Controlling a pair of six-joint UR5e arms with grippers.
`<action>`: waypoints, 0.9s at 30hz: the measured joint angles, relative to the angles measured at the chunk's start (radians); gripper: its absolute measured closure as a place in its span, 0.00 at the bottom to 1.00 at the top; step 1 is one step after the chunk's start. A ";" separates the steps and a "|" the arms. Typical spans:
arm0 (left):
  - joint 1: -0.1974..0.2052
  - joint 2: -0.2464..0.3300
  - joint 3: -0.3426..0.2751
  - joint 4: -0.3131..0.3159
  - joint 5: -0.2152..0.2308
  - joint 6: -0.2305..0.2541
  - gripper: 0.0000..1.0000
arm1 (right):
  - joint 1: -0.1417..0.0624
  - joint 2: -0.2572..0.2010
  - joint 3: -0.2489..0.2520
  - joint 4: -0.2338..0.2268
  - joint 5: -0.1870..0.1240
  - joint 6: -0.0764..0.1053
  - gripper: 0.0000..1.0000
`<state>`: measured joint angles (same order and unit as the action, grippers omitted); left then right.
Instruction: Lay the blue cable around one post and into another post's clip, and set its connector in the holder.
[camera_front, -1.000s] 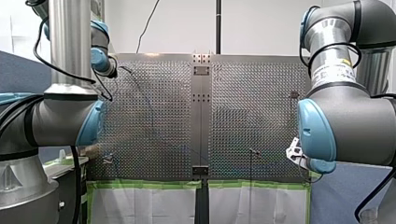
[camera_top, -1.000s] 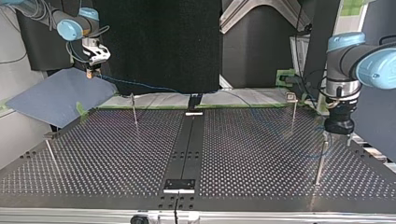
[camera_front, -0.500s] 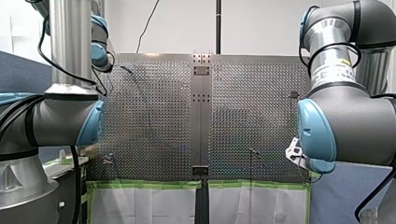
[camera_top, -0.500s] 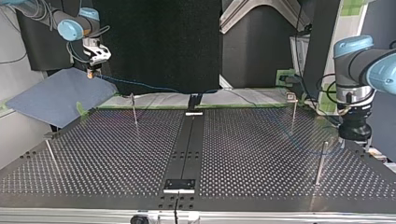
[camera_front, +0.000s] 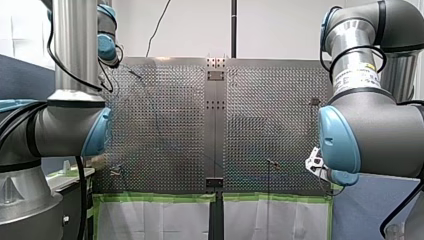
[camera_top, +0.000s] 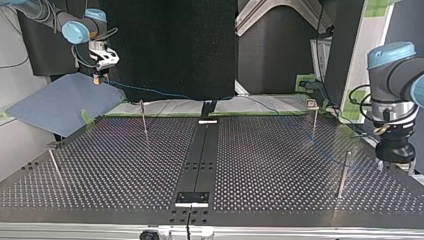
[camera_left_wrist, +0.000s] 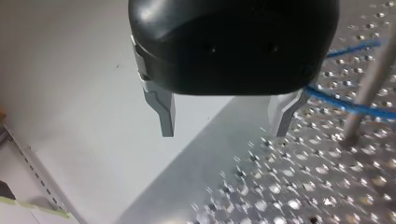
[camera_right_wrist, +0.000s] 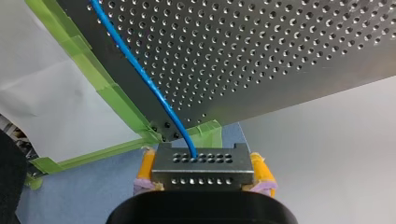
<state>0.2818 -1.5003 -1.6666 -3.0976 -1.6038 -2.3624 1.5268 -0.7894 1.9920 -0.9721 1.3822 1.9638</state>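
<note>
Gripping the connector (camera_right_wrist: 201, 161) of the cable (camera_right_wrist: 140, 70) between yellow pads (camera_right_wrist: 146, 167), my right hand (camera_right_wrist: 204, 169) hangs off the desk (camera_right_wrist: 280, 56); my left hand (camera_left_wrist: 224, 120) gapes wide beside a post (camera_left_wrist: 369, 88).

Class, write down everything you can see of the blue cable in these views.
The blue cable is thin, smooth, flexible and plastic-looking. In the right wrist view one end enters a perforated metal connector clamped between my right end effector's yellow pads, then runs over the taped edge of the perforated table. In the top view it runs from there toward the table's middle. In the left wrist view two stretches pass a metal post, clear of my open left end effector.
</note>
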 joint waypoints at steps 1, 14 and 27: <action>-0.001 0.000 0.007 -0.006 0.000 0.002 0.00 | 0.000 0.000 0.000 0.000 0.000 0.000 1.00; -0.021 -0.041 0.116 -0.081 0.001 0.031 0.00 | 0.004 0.000 -0.003 0.003 0.001 0.000 1.00; -0.044 -0.151 0.239 -0.130 0.002 0.036 0.00 | 0.008 0.000 -0.004 0.003 0.002 0.000 1.00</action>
<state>0.2381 -1.6509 -1.4276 -3.2276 -1.6021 -2.3263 1.5344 -0.7892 1.9877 -0.9691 1.3838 1.9638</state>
